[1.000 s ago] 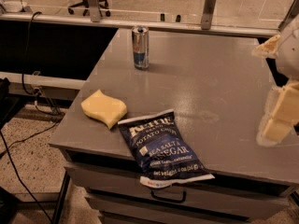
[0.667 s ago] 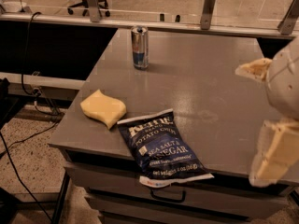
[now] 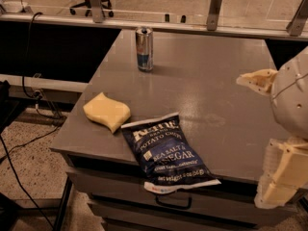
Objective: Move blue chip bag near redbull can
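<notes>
Three things rest on the gray counter [image 3: 216,71]. The blue chip bag [image 3: 163,153] lies flat at the front edge, label up, its white bottom edge hanging just past the rim. A yellow sponge [image 3: 107,111] sits just beside the bag's upper left corner, possibly touching it. The redbull can [image 3: 144,48] stands upright well behind the bag. The gripper [image 3: 251,139] hovers to the bag's right, jaws spread wide apart, holding nothing.

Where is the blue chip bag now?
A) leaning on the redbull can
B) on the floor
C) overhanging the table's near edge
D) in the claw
C: the blue chip bag pokes past the table front, apart from the redbull can; the claw hangs open at the right, empty.
</notes>
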Controlling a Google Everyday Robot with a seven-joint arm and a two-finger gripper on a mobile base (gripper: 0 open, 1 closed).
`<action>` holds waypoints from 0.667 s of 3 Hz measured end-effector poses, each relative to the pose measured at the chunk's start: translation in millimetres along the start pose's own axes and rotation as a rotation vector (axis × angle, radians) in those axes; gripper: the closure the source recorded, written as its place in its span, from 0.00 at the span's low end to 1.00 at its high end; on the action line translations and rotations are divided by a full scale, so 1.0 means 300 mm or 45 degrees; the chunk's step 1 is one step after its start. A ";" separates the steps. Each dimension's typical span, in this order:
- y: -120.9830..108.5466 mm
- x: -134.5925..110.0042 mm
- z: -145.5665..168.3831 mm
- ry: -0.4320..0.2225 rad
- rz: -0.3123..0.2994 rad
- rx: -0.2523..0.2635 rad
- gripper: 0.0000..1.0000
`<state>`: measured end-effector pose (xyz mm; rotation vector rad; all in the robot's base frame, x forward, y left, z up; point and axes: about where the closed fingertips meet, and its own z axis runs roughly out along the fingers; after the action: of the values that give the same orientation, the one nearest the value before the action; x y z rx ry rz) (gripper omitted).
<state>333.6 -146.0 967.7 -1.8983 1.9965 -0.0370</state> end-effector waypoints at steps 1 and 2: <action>-0.009 -0.019 0.046 -0.105 -0.006 -0.020 0.00; -0.021 -0.065 0.143 -0.239 -0.013 -0.068 0.00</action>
<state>352.3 -117.3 934.6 -1.8693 1.8799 0.1866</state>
